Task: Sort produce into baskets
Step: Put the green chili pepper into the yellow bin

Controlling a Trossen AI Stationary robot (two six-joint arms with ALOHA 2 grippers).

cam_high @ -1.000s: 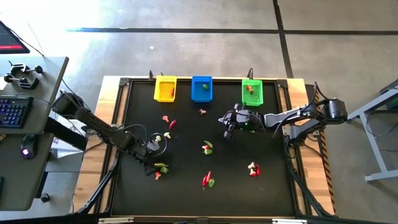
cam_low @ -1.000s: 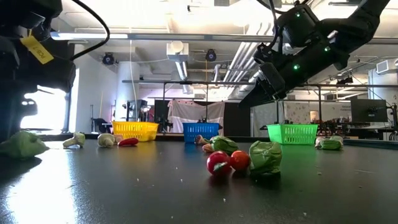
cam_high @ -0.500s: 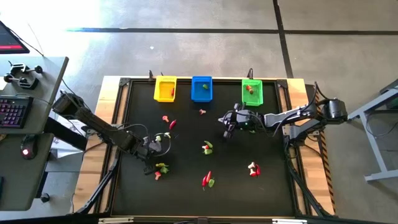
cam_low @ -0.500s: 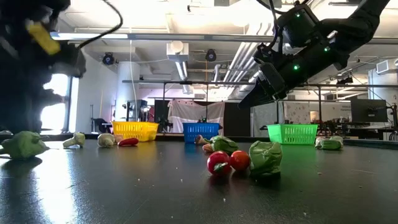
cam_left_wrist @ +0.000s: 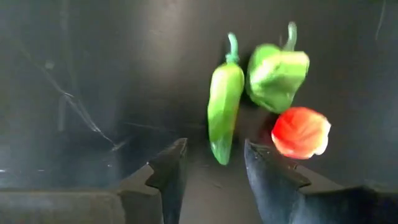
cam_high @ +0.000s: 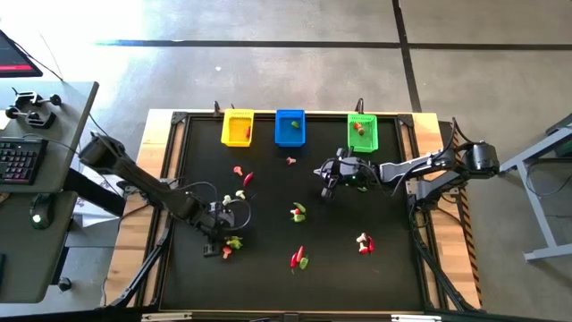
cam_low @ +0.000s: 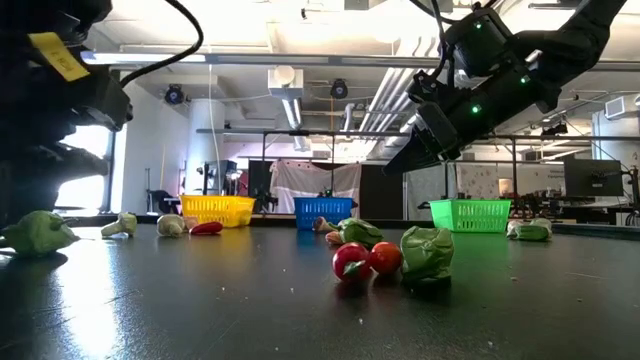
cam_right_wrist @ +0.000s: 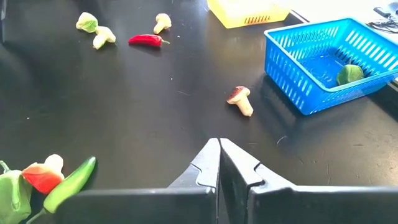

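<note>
My left gripper [cam_left_wrist: 213, 167] is open, low over the table at its left near side [cam_high: 218, 241]. Its fingers stand on either side of the near tip of a green chilli [cam_left_wrist: 224, 112] without touching it. A green pepper [cam_left_wrist: 278, 70] and a red-and-white mushroom piece [cam_left_wrist: 301, 132] lie beside the chilli. My right gripper [cam_right_wrist: 219, 157] is shut and empty, in the air near the table's middle [cam_high: 325, 188]. The yellow basket [cam_high: 237, 127], blue basket [cam_high: 290, 127] and green basket [cam_high: 361, 132] stand along the far edge.
Loose produce lies scattered: a mushroom [cam_right_wrist: 241, 99] near the blue basket [cam_right_wrist: 329, 59], a red chilli [cam_right_wrist: 147, 40], and clusters at the middle [cam_high: 298, 213], near middle [cam_high: 298, 259] and right [cam_high: 365, 242]. The blue basket holds a green piece [cam_right_wrist: 350, 73].
My left gripper has shifted a little toward the table's right edge, closer to the green chilli and pepper. The produce has stayed where it was.
</note>
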